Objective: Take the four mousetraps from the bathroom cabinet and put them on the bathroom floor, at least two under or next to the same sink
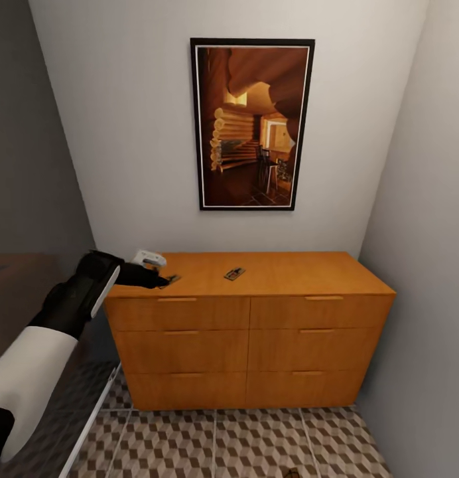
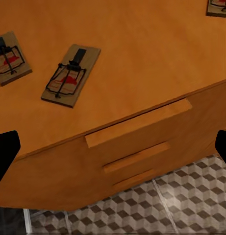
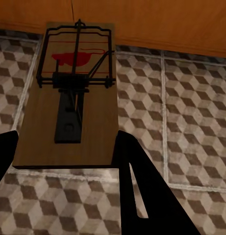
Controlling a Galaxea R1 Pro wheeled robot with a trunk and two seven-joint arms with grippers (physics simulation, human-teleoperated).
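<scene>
You face the cabinet (image 1: 249, 332), set against the white wall in a narrow alcove, with a framed picture (image 1: 252, 124) of a log interior hanging above it. The bathroom floor (image 1: 243, 445) of cube-pattern tiles runs up to the cabinet's base.

Your left arm (image 1: 50, 332) reaches in over the left end of the cabinet's top surface. The left gripper (image 1: 164, 281) hovers at the front left corner of that surface; in the left wrist view its two dark fingertips (image 2: 5, 152) sit far apart at the frame edges, so the jaws stand wide with nothing between them.

A small white object (image 1: 148, 258) lies on the surface just behind the left gripper.

Mousetraps on the cabinet top: one (image 1: 235, 273) lies near the middle of the surface, apart from the gripper. In the left wrist view two more lie side by side near the front edge above the top drawer handle, one (image 2: 71, 75) in full and one (image 2: 10, 58) cut by the frame edge; a third (image 2: 219, 7) shows only at a corner.

The right gripper (image 3: 63, 161) has its jaws closed on the near end of a fourth mousetrap (image 3: 68, 98), held above the floor tiles just in front of the cabinet's base.
</scene>
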